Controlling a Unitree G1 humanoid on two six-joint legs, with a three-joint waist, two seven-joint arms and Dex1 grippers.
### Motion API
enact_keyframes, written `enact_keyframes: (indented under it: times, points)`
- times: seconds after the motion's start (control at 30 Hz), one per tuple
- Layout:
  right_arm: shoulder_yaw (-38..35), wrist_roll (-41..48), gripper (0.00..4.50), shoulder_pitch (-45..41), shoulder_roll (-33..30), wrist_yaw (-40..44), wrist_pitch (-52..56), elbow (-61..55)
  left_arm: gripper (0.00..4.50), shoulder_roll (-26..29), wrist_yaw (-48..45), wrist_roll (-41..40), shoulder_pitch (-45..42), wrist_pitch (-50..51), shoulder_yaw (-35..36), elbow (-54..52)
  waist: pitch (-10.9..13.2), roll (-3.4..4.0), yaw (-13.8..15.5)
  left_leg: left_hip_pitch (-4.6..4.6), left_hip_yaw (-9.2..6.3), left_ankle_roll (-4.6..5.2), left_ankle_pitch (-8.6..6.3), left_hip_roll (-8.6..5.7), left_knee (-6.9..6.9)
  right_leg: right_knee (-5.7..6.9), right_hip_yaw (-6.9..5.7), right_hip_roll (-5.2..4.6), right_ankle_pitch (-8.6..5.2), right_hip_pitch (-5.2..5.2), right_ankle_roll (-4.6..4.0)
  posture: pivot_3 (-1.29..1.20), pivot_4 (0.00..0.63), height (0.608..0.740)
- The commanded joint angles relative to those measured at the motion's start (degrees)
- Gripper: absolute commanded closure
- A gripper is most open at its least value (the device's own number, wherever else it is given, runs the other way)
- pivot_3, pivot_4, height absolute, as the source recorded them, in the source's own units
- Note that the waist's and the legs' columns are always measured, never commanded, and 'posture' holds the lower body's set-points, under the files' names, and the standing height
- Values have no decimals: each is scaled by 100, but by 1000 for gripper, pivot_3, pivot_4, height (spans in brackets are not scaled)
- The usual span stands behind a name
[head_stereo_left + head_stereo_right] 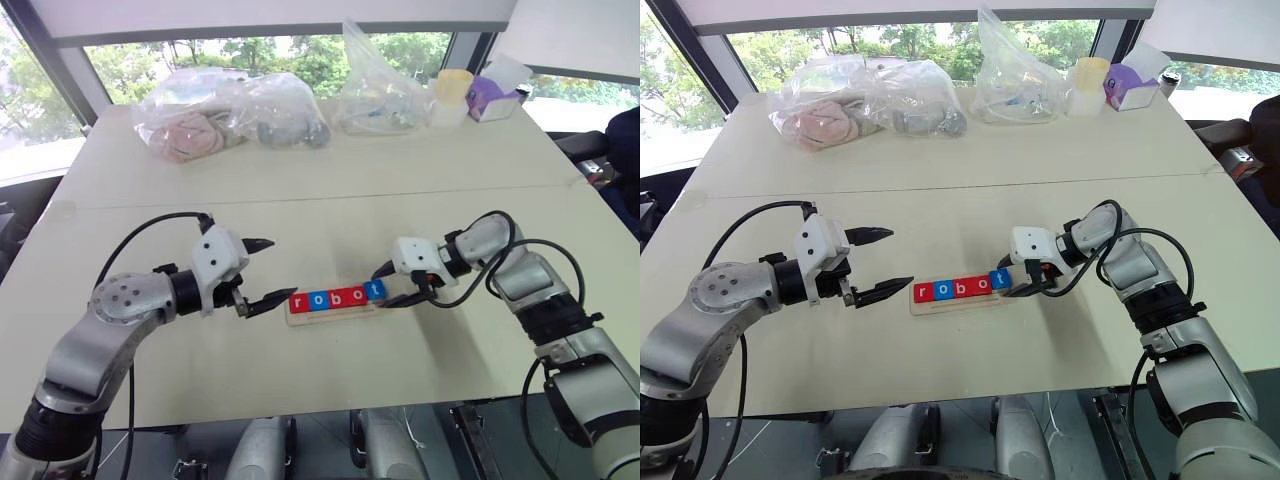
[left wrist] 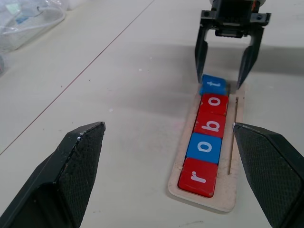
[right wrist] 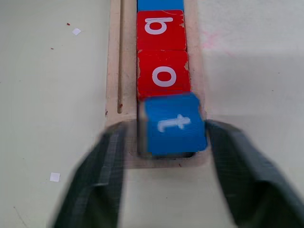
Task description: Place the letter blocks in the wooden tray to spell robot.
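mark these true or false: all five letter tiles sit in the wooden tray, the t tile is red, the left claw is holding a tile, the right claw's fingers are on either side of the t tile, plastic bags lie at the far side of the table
1. All five small square letter tiles sit in the narrow pale wooden tray. True; they read r, o, b, o, t.
2. The t tile is red. False: it is blue, at the tray's end beside a red o.
3. The left claw is holding a tile. False: it is open and empty, off the tray's r end.
4. The right claw has a finger on either side of the t tile. True; small gaps show, so it looks released.
5. Clear plastic bags lie at the far side of the table. True.
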Motion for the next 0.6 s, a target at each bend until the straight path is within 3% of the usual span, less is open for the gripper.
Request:
enact_keyframes:
  times: [0.03,0.27,0.47,0.6]
  points:
    - [-82,40,12,-130,-62,23,2,-163,0,-3,20,-87,-39,-47,96,-175,0,0,0,0,0,0,0,0,0,0,0,0,0,0,0,0,150,725]
    - [-462,235,12,-520,183,-473,106,71,0,-22,27,-70,-50,-61,79,-155,0,0,-11,0,0,-1,1,0,0,2,0,0,0,-1,0,0,150,725]
    - [-479,-234,12,-679,409,-1465,-731,912,0,-36,14,-64,-66,-72,59,-146,-1,-2,12,3,-1,-9,5,0,0,23,1,1,3,-7,-5,0,150,725]
    - [-439,-390,12,-630,446,-1686,-1104,1198,0,-25,4,-66,-81,-68,66,-141,-1,-2,-3,3,4,-9,5,-7,0,35,3,-3,3,-14,-5,0,150,725]
